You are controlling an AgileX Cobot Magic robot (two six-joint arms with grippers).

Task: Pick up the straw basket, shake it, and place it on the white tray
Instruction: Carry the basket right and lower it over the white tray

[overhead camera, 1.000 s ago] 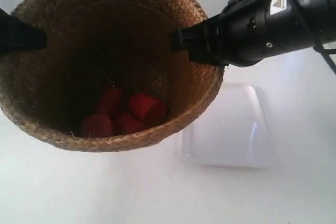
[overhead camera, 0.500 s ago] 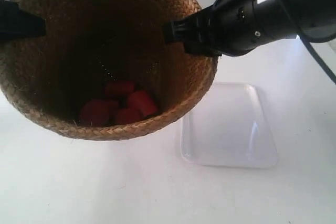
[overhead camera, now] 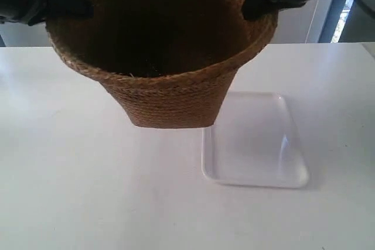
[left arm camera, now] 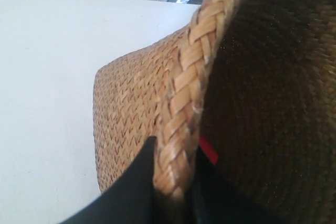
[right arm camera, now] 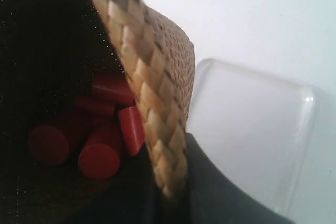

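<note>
— How are things standing?

— I'm holding the one basket [overhead camera: 170, 100] up off the table [overhead camera: 70, 191], just beside the one tray [overhead camera: 258, 168], not on it.

— And the grippers?

— Two, both nearly closed, pinching its rim: left gripper [left arm camera: 173, 174], right gripper [right arm camera: 172, 182]. I'm counting about five red cylinders [right arm camera: 100, 158] inside.

We see the straw basket [overhead camera: 170, 100] raised over the bench [overhead camera: 70, 191]. The left gripper [left arm camera: 176, 182] and right gripper [right arm camera: 170, 195] straddle its rim on opposite sides, the right one on the side nearer the white tray [overhead camera: 255, 144]. The tray lies flat on the bench, to the basket's right in the exterior view, one far corner hidden behind the basket's base. Several cylinders [right arm camera: 100, 158] lie in the basket's bottom.
</note>
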